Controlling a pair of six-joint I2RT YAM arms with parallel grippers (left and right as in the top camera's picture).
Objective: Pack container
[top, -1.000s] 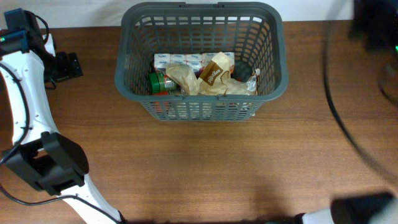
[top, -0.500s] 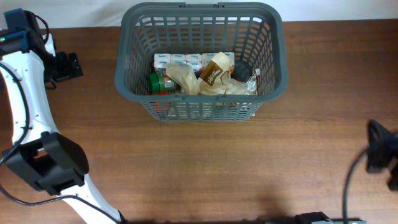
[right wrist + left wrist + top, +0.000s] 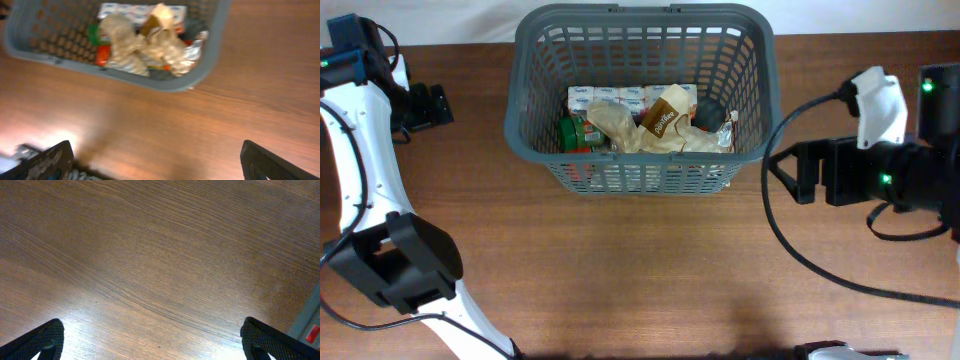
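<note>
Brown wood-grain table (image 3: 640, 270) is seen across every view. The container (image 3: 645, 20), a dark grey slotted shopping basket, is set at the middle of the rear edge, upright, its bottom covered with goods. The white left arm (image 3: 360, 150) is stretched along the left edge, and the dark right arm (image 3: 900, 175) is held over the right edge. The left gripper (image 3: 425, 105) is poised near the rear left corner, well apart from the basket; its fingers are spread wide and nothing is held. The right gripper (image 3: 785, 172) is placed just beside the basket's right wall, spread wide and empty too. Inside, a row of white cartons (image 3: 610, 97) is lined along the back, a crumpled pale bag (image 3: 620, 125) is piled in front, a brown pouch (image 3: 665, 115) is laid on it, and a green-lidded jar (image 3: 575, 132) is tucked at the left.
</note>
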